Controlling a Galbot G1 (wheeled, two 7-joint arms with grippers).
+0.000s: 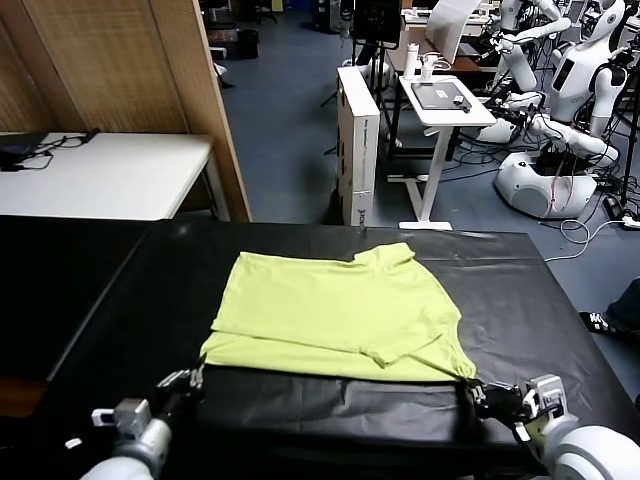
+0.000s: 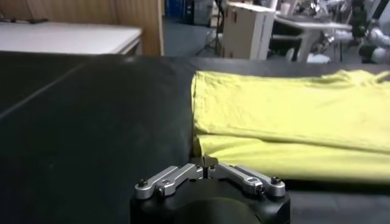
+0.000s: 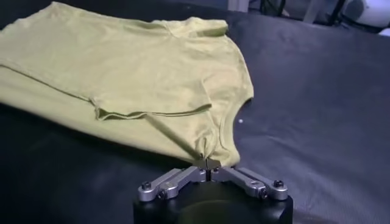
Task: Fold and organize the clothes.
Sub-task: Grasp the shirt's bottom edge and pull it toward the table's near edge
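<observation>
A black-covered bench [image 1: 560, 300] carries the lime T-shirt [image 1: 340, 310], lying flat near its middle, long axis running left to right, collar toward the right near side. The left end effector [image 1: 195, 378] is clenched on the shirt's near left corner; the right end effector [image 1: 472, 388] is clenched on the near right corner.

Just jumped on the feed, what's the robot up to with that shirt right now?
It is mid-fold on the lime T-shirt, which lies partly folded on the black table. The left end effector is pinched on the shirt's near left corner and the right end effector on its near right corner, both low at the near hem. The hem is not yet lifted.
</observation>
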